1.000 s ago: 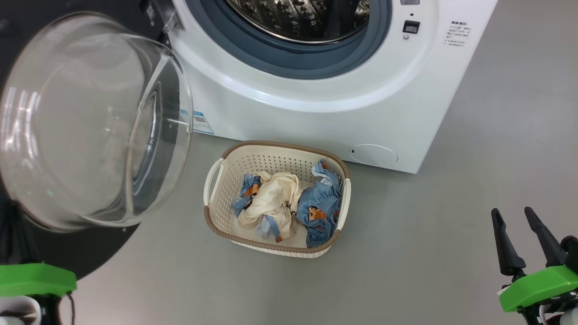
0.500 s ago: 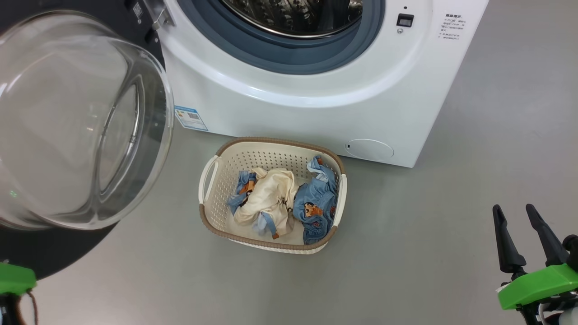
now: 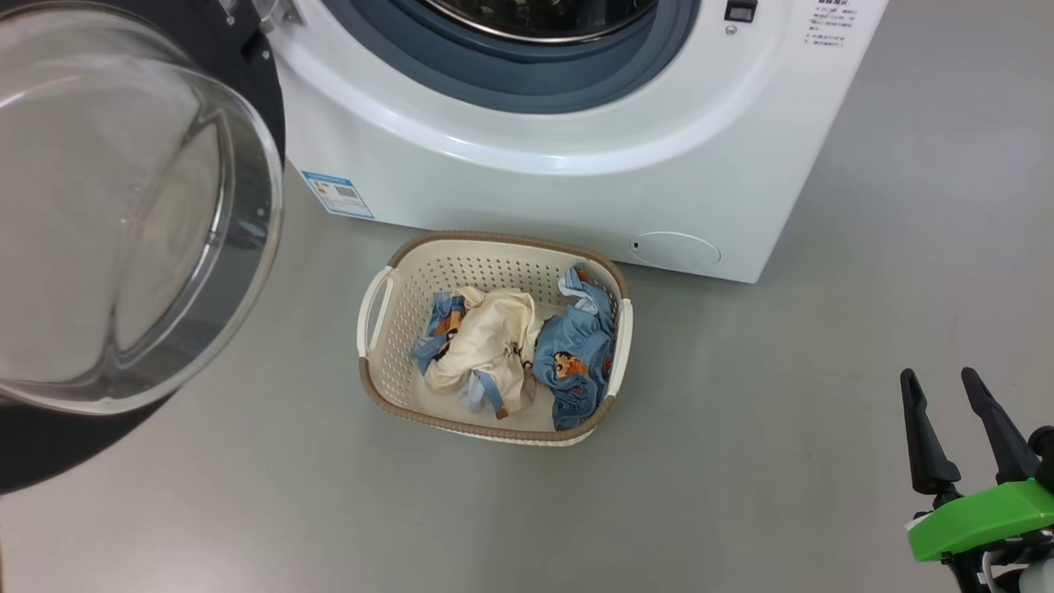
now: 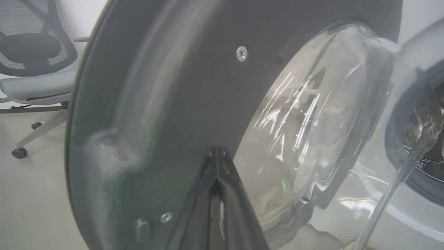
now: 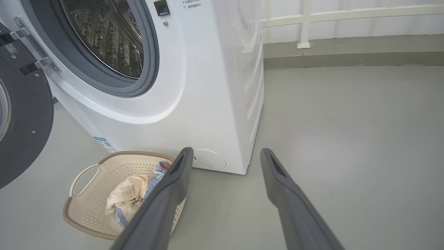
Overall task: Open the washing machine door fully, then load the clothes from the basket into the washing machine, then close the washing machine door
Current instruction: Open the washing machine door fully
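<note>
My left gripper (image 4: pixel 218 150) has its two fingers pressed together with nothing between them, tips set at the dark inner face of the washing machine door (image 4: pixel 166 86); I judge them shut so they act as one blunt pusher for swinging the door wide; whether the tips actually touch the panel I cannot tell. My right gripper (image 3: pixel 939 379) waits at the lower right of the head view, fingers spread and empty, well apart from everything; I take that as readiness for the first garment.

The basket (image 3: pixel 395 329) sits on the floor (image 3: pixel 741 461) at the centre of the head view, just in front of the washing machine (image 3: pixel 535 198) and below its mouth, a short lift from the opening; the clothes (image 3: pixel 494 346) lie heaped inside it, cream piece in the middle, blue ones either side, none loaded yet. The door fills the left of that view, its glass bowl bulging toward the camera.

The left wrist view gives the door's inner face close up, its screws, and an office chair (image 4: pixel 31 69) at the upper left; the right wrist view gives the steel drum (image 5: pixel 107 38) at the upper left, empty as far as it shows, and the machine's side panel, the latter beyond the head view.
</note>
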